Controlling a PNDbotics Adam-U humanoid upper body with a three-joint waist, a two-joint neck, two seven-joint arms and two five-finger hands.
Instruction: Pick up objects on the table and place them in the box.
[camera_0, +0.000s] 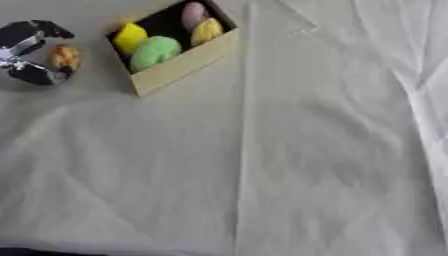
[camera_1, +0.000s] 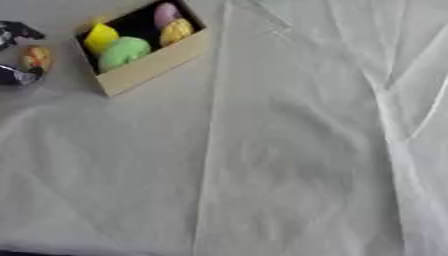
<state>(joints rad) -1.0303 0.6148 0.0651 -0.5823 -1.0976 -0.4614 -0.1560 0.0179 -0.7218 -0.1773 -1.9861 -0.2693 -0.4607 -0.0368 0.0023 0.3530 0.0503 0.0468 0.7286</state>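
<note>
At the far left my left hand (camera_0: 26, 52) is curled round a small orange and yellow object (camera_0: 64, 56), with fingers above and below it. Just right of the hand stands a tan cardboard box (camera_0: 188, 62), set askew. Inside the box lie a yellow object (camera_0: 130, 37), a green one (camera_0: 155, 51), a pink one (camera_0: 193, 14) and another yellow-orange one (camera_0: 207, 31). My right hand shows in neither view.
A creased white cloth (camera_0: 262, 165) covers the table, with folds running down the middle and along the right side. A dark strip shows at the bottom left edge.
</note>
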